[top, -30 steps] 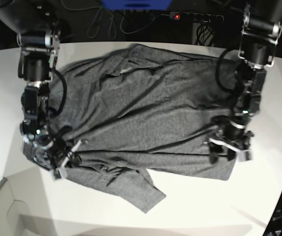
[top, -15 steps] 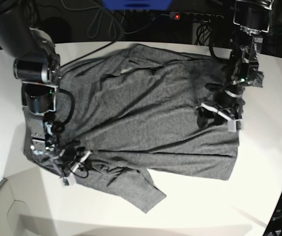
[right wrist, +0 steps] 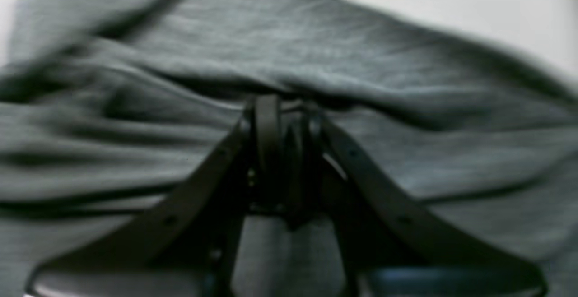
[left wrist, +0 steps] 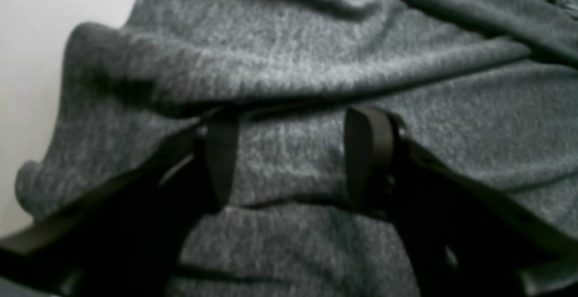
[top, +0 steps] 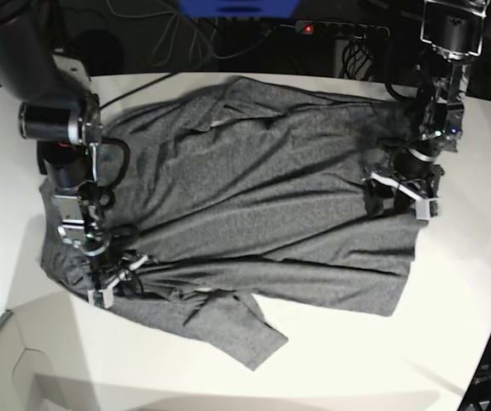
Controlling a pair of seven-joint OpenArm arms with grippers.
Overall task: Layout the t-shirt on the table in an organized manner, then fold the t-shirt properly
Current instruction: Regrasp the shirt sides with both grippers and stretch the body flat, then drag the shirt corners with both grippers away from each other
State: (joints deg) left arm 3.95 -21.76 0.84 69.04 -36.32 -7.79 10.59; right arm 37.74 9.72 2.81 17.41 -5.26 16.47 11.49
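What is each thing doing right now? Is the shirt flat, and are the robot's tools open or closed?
t-shirt: spread on the table, wrinkled, not folded, one sleeve lying across its bottom edge.
table: white, under the shirt.
left tool: open, fingers apart, over the fabric.
right tool: shut on a fold of the t-shirt.
power strip: red light lit.

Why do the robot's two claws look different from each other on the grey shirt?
The left gripper has its jaws spread apart, with grey cloth showing between them. The right gripper has its jaws squeezed nearly together, seemingly pinching a fold of the t-shirt. In the base view the left one sits near the shirt's right edge, the right one near its lower left edge. Both are black and low over the same shirt.
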